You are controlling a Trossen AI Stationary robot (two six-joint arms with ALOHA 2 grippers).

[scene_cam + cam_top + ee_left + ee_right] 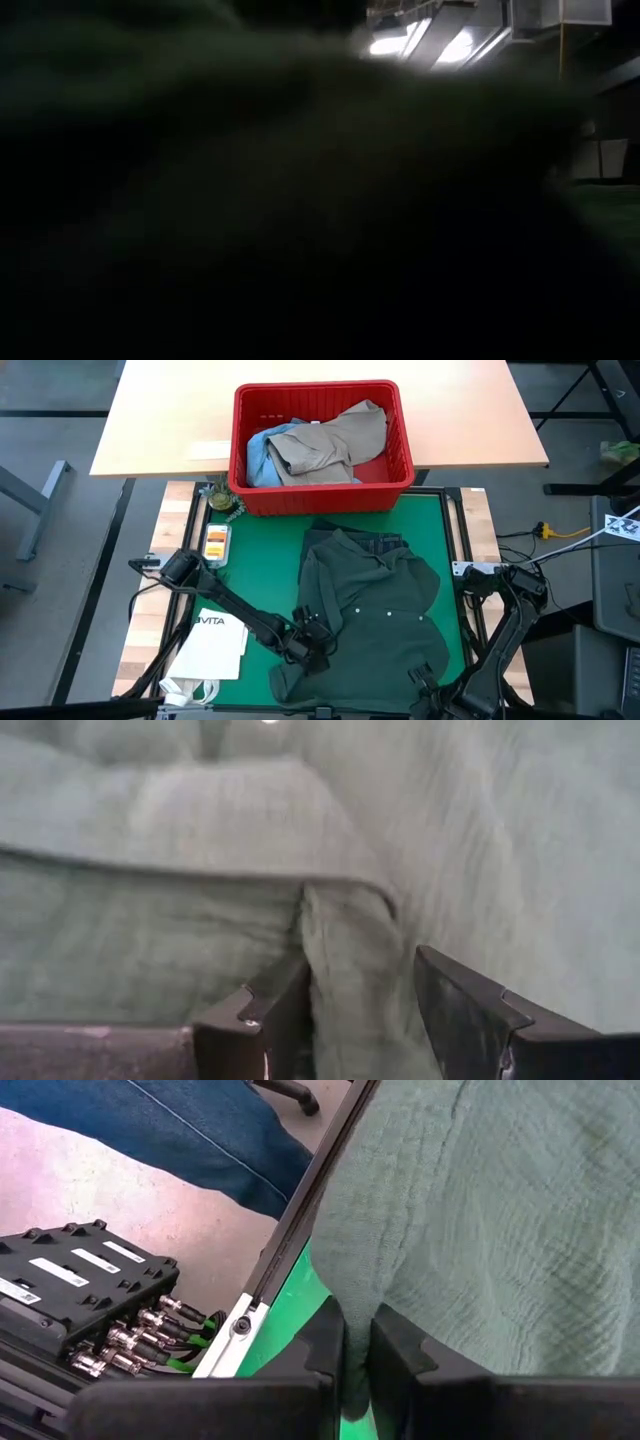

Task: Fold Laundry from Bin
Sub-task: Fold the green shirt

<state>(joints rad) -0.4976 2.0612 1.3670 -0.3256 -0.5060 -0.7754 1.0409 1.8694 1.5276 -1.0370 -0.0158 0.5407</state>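
The green shirt [370, 610] lies spread on the mat [260, 575], in front of the bin [320, 448] where the other garments wait. The left gripper [312, 645] is open around a fold on its left part, the right gripper [428, 682] pinches the near right edge — folding seems underway; next, probably, the left draws the cloth out to the left while the right stays in place.

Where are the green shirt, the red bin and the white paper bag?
green shirt [375, 610]: high view, middle of its front.
red bin [320, 497]: high view, near ribbed wall.
white paper bag [215, 645]: high view, flat printed face.
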